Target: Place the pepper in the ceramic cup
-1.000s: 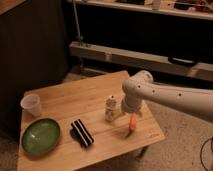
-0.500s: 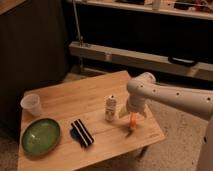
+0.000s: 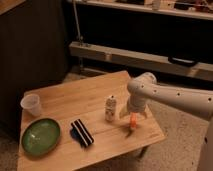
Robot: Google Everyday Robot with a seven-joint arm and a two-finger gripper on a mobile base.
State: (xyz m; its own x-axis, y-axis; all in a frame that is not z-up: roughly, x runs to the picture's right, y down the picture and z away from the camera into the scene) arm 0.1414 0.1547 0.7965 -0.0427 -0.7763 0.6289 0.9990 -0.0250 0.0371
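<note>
**Item: the gripper** point(image 3: 133, 118). It is found at the 4 o'clock part of the wooden surface point(image 3: 85, 97), near the right-hand edge, and is carried on the white arm point(image 3: 170, 97) that enters from 3 o'clock. The jaws are seen open above the pepper point(image 3: 133, 123), which rests beneath them, orange, on the surface.

**Item: the ceramic cup** point(image 3: 31, 105). It is set upright at the 9 o'clock edge of the surface, well apart from the gripper. Nothing is seen inside it.

**Step in hand (judged):** reaching for the pepper, for carriage to the cup.
- The pepper is best gripped and raised before any sideways travel is begun.
- The grip is best kept firm, since the pepper is slender and tapered.
- The narrow end is best brought down inside the rim before release, as the mouth is small and the cup looks light enough to be tipped by a knock.

**Other items:**
- White bottle point(image 3: 110, 108): upright, just beside the gripper at its 9 o'clock. It lies on the straight line to the cup and is judged the chief obstacle.
- Black striped object point(image 3: 81, 132): flat, at 8 o'clock of the gripper.
- Green bowl point(image 3: 41, 136): at 6 o'clock of the cup, near it, and easily mistaken for the target.
</note>
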